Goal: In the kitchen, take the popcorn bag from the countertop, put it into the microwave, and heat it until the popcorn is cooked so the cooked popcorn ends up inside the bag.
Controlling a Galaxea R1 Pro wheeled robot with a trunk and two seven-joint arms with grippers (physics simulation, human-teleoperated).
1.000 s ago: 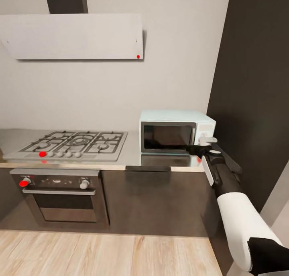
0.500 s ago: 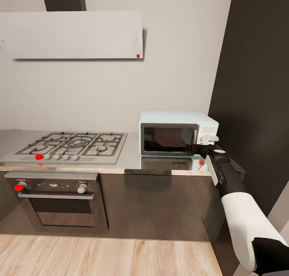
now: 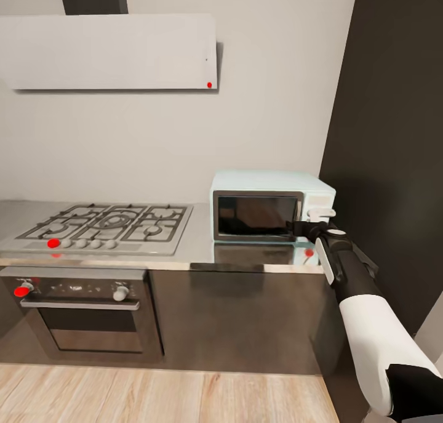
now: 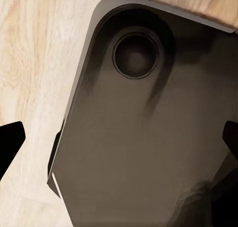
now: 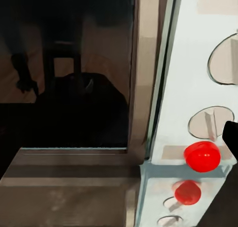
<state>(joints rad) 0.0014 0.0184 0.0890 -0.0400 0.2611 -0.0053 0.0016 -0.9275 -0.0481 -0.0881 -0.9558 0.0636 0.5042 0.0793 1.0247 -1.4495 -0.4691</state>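
Head view: one microwave [image 3: 271, 206] (door shut), one right gripper [image 3: 301, 228].

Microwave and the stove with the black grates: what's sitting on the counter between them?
Nothing: in the head view, bare grey countertop separates the microwave from the gas hob.

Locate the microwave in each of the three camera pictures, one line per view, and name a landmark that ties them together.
Head view: the microwave stands on the countertop, right of the hob, against the wall.
Left wrist view: not in it.
Right wrist view: its dark glass door and pale knob panel, seen close.
Shared landmark: the red indicator dot at the panel's lower corner.
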